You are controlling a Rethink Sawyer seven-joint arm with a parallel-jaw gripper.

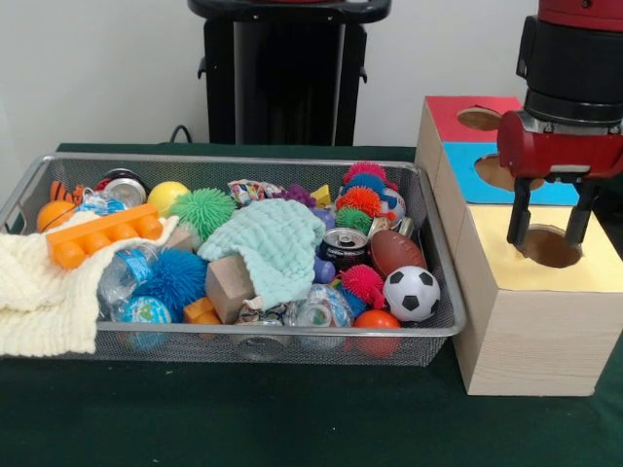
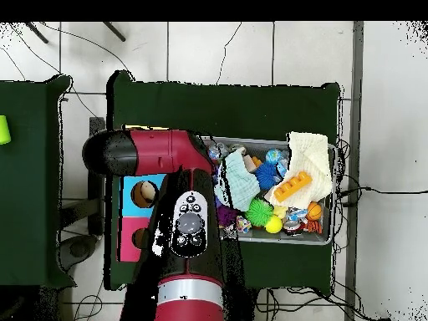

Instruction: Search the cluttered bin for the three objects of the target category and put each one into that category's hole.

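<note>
My gripper [image 1: 550,231] hangs just above the round hole [image 1: 548,247] in the yellow top of the wooden box [image 1: 526,331], right of the bin. Its two dark fingers [image 1: 521,216] stand apart, open, with nothing between them. The wire mesh bin [image 1: 273,332] is packed with clutter: a soccer ball [image 1: 411,293], a brown football [image 1: 396,251], a soda can [image 1: 344,248], spiky balls in green [image 1: 202,209], blue [image 1: 175,277] and red [image 1: 362,201], and a wooden block [image 1: 230,287]. In the overhead view the red arm [image 2: 188,221] hides the gripper and most of the yellow top.
The box also has a red section with a hole [image 1: 479,119] and a blue one with a hole [image 1: 496,173]. A mint cloth [image 1: 277,243] covers the bin's middle. A cream cloth [image 1: 39,282] drapes over its left rim under an orange brick [image 1: 102,233]. Overhead, the bin [image 2: 333,192] sits right of the arm.
</note>
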